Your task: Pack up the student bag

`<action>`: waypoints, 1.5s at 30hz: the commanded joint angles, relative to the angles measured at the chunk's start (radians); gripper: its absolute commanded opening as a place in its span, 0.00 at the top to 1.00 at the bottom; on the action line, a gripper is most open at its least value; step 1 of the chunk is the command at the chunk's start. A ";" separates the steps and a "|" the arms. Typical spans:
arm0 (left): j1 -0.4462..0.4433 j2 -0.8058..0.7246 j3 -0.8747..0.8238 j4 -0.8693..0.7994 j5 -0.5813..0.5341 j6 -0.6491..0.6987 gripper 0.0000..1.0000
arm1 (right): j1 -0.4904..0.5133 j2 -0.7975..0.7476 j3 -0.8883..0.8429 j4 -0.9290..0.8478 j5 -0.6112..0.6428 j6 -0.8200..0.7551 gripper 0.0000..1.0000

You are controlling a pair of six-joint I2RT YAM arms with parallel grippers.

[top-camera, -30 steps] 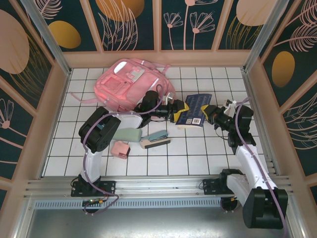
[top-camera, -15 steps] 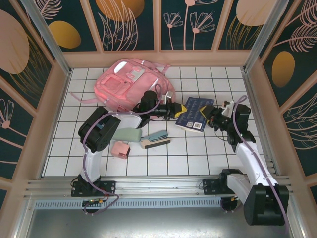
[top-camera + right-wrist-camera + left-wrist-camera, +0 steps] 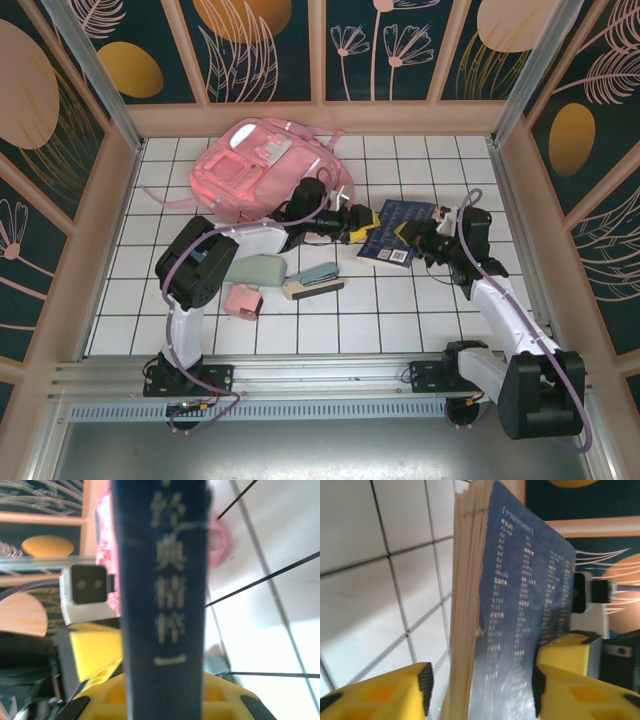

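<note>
Comparing with a second ago, the blue book (image 3: 400, 230) has turned a little and lies lower between the two arms, but it has come no nearer to the student bag (image 3: 255, 175), which lies at the far side of the tiled surface (image 3: 400, 310), left of the book. The left claw (image 3: 362, 222) is released: its fingers stand on both sides of the book, one pad on the cover, a thin gap at the page side. The right claw (image 3: 424, 238) seems clenched on the book, pressed at the spine. I judge the book is being regripped, and packing has not advanced.
</note>
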 commanded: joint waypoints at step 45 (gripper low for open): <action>0.118 0.351 0.874 -1.154 -1.083 0.910 1.00 | -0.012 0.012 0.025 -0.074 0.119 -0.183 1.00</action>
